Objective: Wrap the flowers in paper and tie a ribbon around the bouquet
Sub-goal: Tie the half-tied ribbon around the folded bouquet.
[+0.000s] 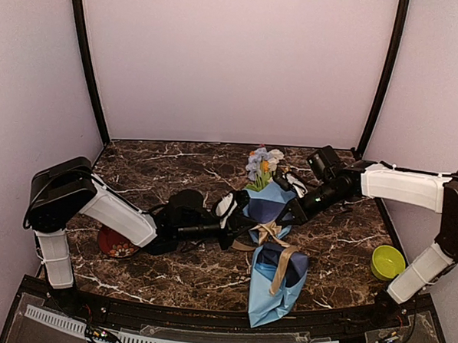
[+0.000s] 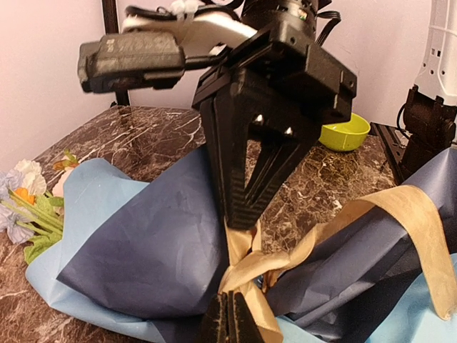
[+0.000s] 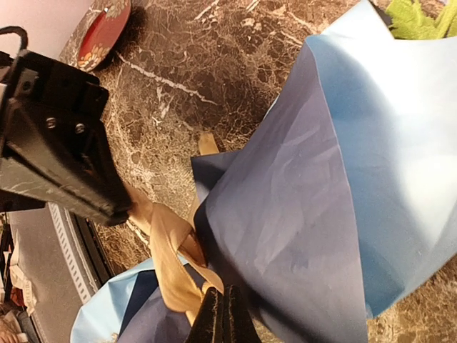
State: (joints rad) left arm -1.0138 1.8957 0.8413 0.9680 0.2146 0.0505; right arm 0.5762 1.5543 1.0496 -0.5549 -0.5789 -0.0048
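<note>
Step in hand: tying. The wrap looks done. The bouquet (image 1: 275, 285) lies mid-table (image 1: 175, 169) with the flowers (image 1: 263, 162) at its far end. The paper (image 2: 150, 243) is rolled around the stems, light blue outside and navy in the folds. The ribbon (image 2: 246, 271) crosses the waist of the cone in a loose knot, and 1 long tail trails toward the near edge.

Left gripper (image 2: 230, 307): jaws pinched together on the ribbon just beside the knot.
Right gripper (image 3: 220, 304): likewise clamped on a ribbon strand, from the opposite side.
The 2 grippers face each other tip to tip, close over the knot.

I cannot tell whether this is 1 crossing or a finished knot, because the folds hide it.

Next move, as I judge it: draw the 2 ends apart, level and evenly, to cinch the knot without dragging the cone or tearing the thin paper. Red dish (image 1: 116, 245) and green bowl (image 1: 387, 261) sit well apart from the work.
</note>
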